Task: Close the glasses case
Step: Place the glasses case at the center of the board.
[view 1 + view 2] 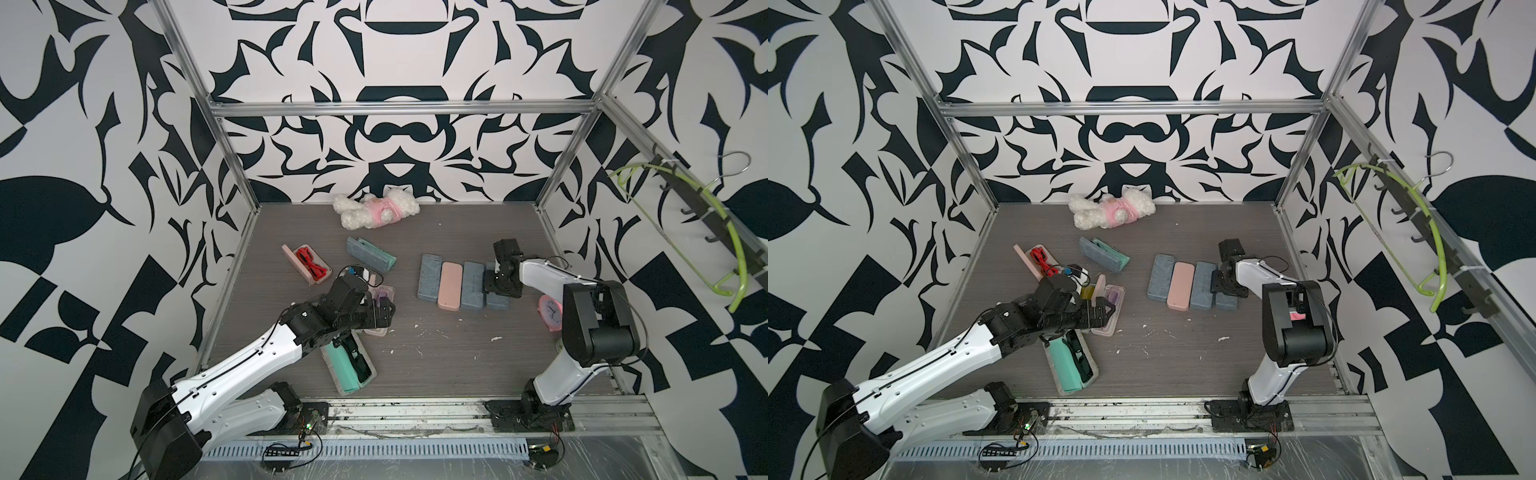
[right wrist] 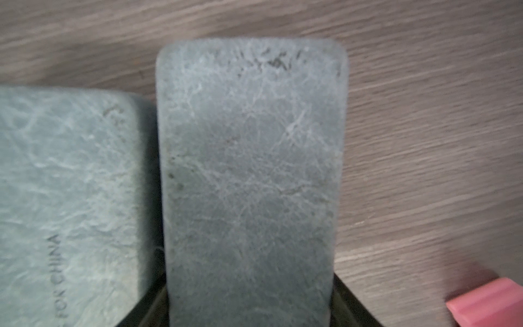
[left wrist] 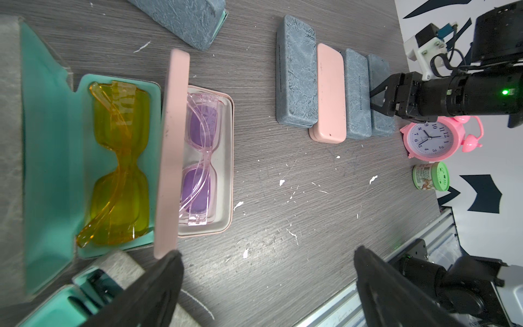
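My left pincer (image 3: 267,254), spread, waits beside the upright pink lid (image 3: 172,147), left of frame; I should tip it squarely over the purple glasses (image 3: 198,158). My right pincer (image 3: 377,99) pinches a grey case (image 2: 249,170).

Pink clock (image 1: 547,309) mostly behind the right arm (image 1: 590,316) (blurred grey case (image 2: 252,181) cut off at frame edge)

"FOR CHINA" on grey case (image 2: 70,184); numerals 1–12 on pink clock (image 3: 431,138).
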Robot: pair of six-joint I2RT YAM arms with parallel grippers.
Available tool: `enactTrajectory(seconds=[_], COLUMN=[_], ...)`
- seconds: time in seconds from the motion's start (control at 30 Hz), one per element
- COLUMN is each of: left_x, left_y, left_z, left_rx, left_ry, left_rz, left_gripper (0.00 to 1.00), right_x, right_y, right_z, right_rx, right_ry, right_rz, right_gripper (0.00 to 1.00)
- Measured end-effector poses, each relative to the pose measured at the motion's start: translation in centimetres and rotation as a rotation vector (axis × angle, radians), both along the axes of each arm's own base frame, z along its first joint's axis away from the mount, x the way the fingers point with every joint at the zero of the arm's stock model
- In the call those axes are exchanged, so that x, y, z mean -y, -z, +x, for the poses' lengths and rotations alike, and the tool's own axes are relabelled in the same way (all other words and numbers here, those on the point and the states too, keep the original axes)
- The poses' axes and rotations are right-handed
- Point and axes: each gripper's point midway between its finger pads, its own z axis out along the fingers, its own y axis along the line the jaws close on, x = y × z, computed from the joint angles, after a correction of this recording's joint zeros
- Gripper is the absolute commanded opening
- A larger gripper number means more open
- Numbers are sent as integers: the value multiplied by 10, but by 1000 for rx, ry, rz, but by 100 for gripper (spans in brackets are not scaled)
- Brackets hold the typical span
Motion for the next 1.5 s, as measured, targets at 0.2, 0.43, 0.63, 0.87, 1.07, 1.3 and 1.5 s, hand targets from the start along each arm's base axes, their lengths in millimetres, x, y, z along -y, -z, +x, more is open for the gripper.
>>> enactTrajectory(seconds=[0.2,0.43,0.63,0.87,1.07,1.3,1.5], left_x=[-3,-4,-4,-5,-5,-16,-36], left_y=[3,5,6,5,3,-2,5], left_z=[-2,-4,-4,-5,-8,-18,-17], left_rx=[-13,-19,-24,-24,-29,-66,-117], left_ry=[0,0,1,2,11,9,-43], left_rz=[14,20,23,23,11,-9,13], left_gripper=[99,99,99,99,100,99,99], right_x=[-4,-8,-12,-4,9,-25,-64], right_y=[-7,-28,-30,-32,-44,-69,-82], right_z=[-2,0,0,-2,-4,-26,-53], right_rx=[12,69,73,77,109,171,197], right_ry=[6,2,-9,35,105,31,-66], right_rz=[80,150,183,238,337,507,598], right_gripper=[71,77,78,70,69,80,91])
